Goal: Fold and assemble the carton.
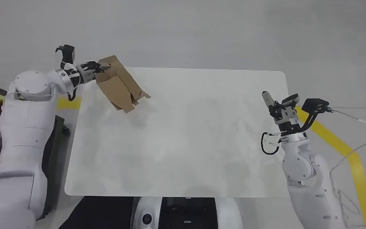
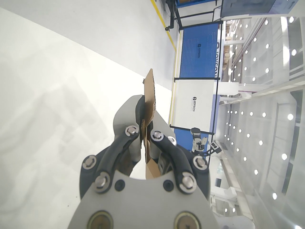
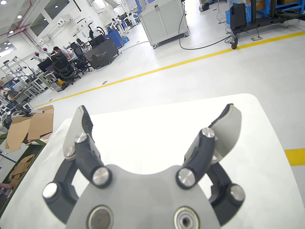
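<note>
Top: clamped on the partly folded brown cardboard carton (image 1: 117,86) with left claw (image 1: 98,67), carton reaching out past the fingertips over a corner of the white table (image 1: 189,149). Spread open and empty at right claw (image 1: 280,102), well apart from carton.
Left wrist: pinching a carton edge between both pads.
Right wrist: fingers wide apart above table, carton far off to the left of the claw.

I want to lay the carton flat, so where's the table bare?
The table is bare through its middle and near edge, from the carton at the far left corner across to the open right gripper at the right edge. Only that corner is crowded, where the left gripper holds the carton.
</note>
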{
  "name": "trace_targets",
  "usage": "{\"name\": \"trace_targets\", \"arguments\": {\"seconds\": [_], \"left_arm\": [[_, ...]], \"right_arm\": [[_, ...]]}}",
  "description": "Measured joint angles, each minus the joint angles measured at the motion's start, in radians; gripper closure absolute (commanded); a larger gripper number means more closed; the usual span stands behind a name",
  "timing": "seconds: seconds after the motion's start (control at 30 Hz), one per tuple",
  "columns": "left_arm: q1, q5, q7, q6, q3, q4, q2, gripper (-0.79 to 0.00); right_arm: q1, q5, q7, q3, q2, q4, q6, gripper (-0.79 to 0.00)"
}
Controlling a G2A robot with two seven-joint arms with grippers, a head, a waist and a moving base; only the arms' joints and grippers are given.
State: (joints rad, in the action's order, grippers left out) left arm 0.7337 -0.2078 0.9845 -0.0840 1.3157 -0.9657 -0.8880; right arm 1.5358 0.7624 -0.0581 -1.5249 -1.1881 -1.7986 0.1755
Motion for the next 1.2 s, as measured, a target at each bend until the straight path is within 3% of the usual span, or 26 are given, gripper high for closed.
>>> {"name": "trace_targets", "arguments": {"seconds": [0.5,0.8,1.0,1.2], "left_arm": [[0.025,0.025,-0.057,0.084,-0.139,-0.291,-0.038,0.0],[0.063,0.026,-0.038,0.091,-0.182,-0.47,-0.047,0.0],[0.091,0.022,-0.021,0.086,-0.184,-0.548,-0.047,0.0],[0.095,0.02,-0.003,0.079,-0.182,-0.554,-0.045,0.0]], "right_arm": [[0.0,0.0,0.0,0.0,0.0,0.0,0.0,-0.785],[0.0,0.0,0.0,0.0,0.0,0.0,0.0,-0.785],[0.0,0.0,0.0,0.0,0.0,0.0,0.0,-0.785],[0.0,0.0,0.0,0.0,0.0,0.0,0.0,-0.785]]}}
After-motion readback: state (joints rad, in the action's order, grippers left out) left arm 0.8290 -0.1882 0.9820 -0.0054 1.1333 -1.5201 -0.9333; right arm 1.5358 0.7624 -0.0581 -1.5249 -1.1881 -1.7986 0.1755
